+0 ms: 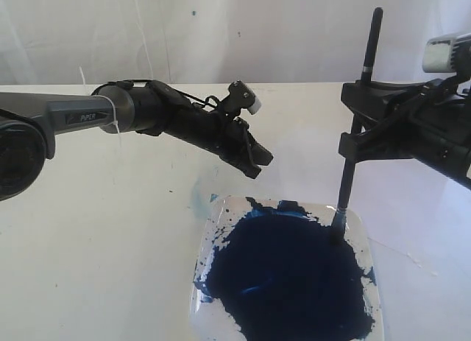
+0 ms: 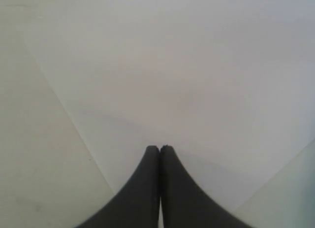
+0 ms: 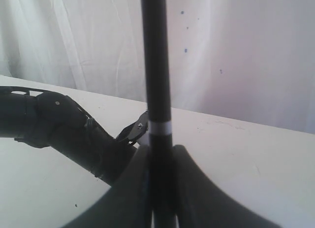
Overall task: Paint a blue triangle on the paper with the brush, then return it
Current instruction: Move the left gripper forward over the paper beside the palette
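My right claw (image 3: pixel 160 156) is clamped tight on the brush (image 1: pixel 346 180) and holds it upright, so the handle sticks up well above the jaws. The bristle end is dipped into the dark blue paint (image 1: pixel 287 278) at the far right corner of the clear dish (image 1: pixel 218 222). That dish sits at the desk (image 1: pixel 88 245) edge closest to the camera. My left claw (image 2: pixel 160 150) is pinched together with nothing in it, over the pale paper (image 2: pixel 187 80), just past the dish's far left corner.
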You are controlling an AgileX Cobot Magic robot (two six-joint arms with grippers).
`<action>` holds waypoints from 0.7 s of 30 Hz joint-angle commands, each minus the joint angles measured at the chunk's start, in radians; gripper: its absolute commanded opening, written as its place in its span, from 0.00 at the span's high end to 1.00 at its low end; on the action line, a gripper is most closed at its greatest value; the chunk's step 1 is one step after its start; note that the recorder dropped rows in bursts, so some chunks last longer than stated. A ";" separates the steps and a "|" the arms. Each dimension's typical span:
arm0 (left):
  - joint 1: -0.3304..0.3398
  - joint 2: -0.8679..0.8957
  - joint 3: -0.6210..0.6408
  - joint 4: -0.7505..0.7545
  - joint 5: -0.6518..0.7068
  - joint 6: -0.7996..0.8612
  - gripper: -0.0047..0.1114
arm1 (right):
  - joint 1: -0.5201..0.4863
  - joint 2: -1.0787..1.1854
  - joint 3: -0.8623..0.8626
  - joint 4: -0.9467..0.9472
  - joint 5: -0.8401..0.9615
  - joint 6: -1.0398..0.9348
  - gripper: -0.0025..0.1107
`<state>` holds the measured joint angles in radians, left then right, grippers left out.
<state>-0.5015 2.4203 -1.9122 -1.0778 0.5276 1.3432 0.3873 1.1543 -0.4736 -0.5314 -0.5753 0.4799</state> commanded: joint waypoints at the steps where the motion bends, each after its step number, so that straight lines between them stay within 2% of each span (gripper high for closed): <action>1: -0.003 0.005 -0.003 -0.009 0.017 0.007 0.96 | 0.000 0.003 -0.004 -0.002 -0.016 -0.008 0.98; 21: -0.003 0.016 -0.003 0.047 0.021 0.007 0.96 | 0.000 0.003 -0.004 -0.002 -0.014 -0.008 0.98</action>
<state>-0.5015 2.4404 -1.9122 -1.0249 0.5254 1.3432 0.3873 1.1543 -0.4736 -0.5314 -0.5753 0.4799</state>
